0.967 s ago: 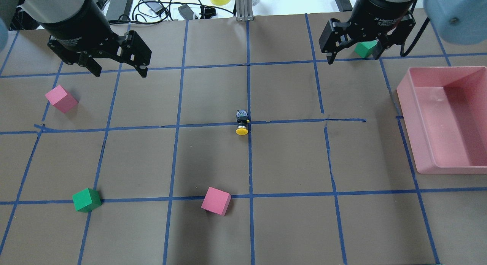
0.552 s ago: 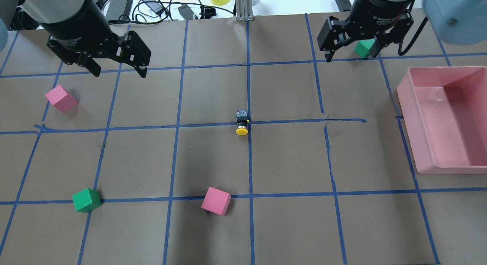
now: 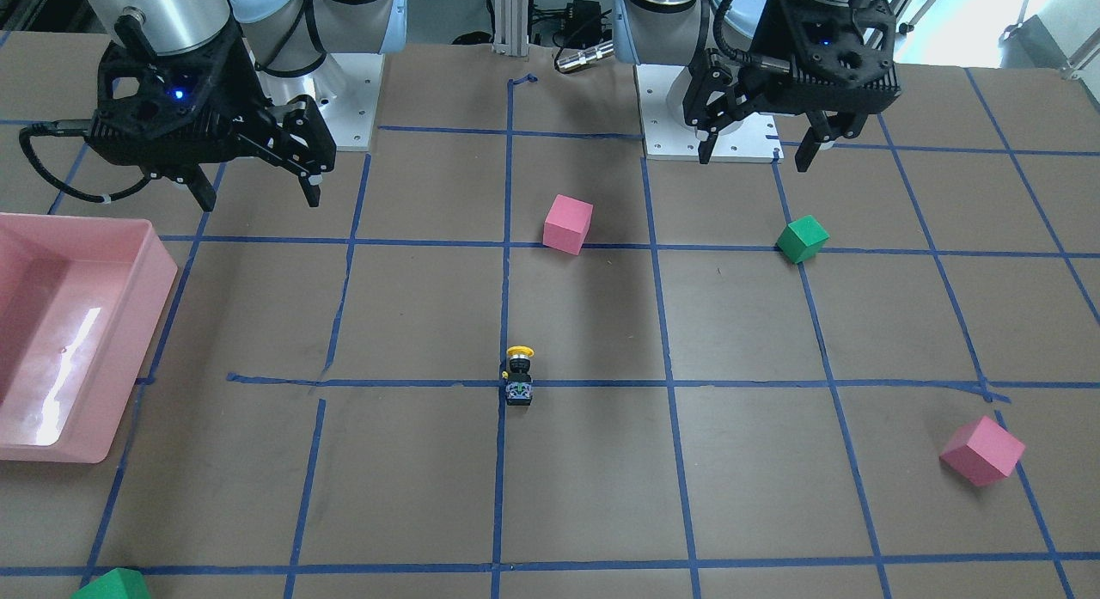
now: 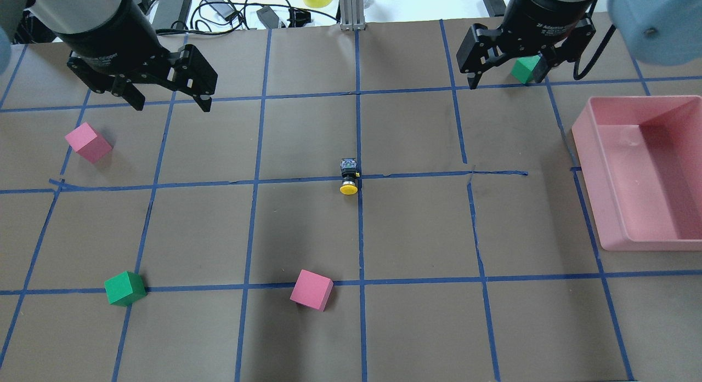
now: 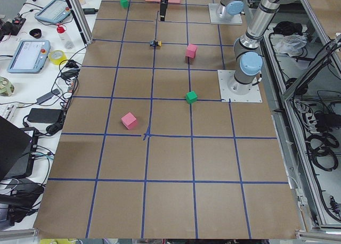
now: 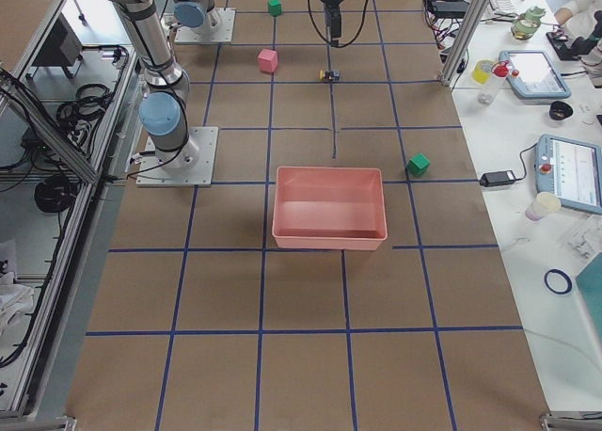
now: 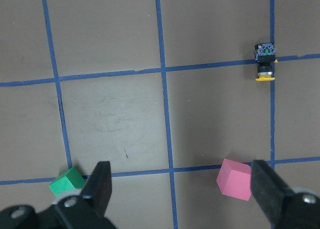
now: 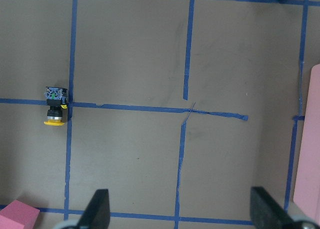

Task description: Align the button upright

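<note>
**A:** Start at the left. What is the left pincer (image 4: 171, 100) doing?

**B:** It hangs above the table (image 4: 417, 228) with its fingers spread wide and nothing between them.

**A:** And the button (image 4: 349, 177)?

**B:** It sits mid-table, on the crossing of two blue tape lines (image 4: 296, 180), well apart from both arms. It lies on its side. Its long axis follows the tape line that runs away from the robot, with the yellow cap toward the robot and the terminal block pointing away.

**A:** And the right pincer (image 4: 505, 80)?

**B:** That one is also wide and empty, above the table. From overhead a green cube (image 4: 524, 69) shows between its fingers, but the cube rests on the table beyond it, ungripped.

**A:** Which arm is nearer?

**B:** I can't separate them. The button lies about midway, to the left pincer's right and the right pincer's left.

**A:** So what does the next move turn on?

**B:** I think either pincer must come inward and close across the black body, square to that axis. Then it can tip the button a quarter turn so the cap faces up.
</note>
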Robot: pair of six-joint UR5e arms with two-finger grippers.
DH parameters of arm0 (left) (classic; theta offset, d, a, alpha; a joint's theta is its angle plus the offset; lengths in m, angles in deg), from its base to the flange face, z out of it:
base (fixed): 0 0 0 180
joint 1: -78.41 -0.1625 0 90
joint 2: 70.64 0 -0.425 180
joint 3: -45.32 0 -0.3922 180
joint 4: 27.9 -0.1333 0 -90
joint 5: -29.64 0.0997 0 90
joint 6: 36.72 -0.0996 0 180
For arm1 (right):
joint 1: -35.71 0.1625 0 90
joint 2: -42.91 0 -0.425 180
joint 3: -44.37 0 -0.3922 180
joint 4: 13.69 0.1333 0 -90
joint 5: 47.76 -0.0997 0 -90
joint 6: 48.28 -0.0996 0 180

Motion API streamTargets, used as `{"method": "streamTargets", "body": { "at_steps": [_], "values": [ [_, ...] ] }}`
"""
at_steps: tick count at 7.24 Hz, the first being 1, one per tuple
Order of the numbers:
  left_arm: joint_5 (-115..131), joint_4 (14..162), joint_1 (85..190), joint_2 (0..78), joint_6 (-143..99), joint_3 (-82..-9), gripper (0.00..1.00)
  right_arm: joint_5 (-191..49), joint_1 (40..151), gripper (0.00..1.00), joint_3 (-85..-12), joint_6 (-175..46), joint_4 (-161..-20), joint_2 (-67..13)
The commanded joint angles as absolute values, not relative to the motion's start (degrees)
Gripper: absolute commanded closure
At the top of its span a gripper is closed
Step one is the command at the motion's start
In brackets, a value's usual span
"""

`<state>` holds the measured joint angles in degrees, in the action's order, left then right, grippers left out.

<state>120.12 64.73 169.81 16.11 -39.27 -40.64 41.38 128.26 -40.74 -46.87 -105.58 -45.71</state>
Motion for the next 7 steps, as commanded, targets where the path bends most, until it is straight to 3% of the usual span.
{"method": "streamTargets", "body": {
  "at_steps": [1, 7],
  "values": [
    [120.17, 64.73, 169.81, 16.11, -39.27, -40.64, 0.0, 40.49, 128.26, 0.0, -40.8, -46.87, -106.14, -45.6],
    [120.08, 64.73, 169.81, 16.11, -39.27, -40.64, 0.0, 40.57, 128.26, 0.0, -40.62, -46.87, -106.76, -45.42]
  ]
}}
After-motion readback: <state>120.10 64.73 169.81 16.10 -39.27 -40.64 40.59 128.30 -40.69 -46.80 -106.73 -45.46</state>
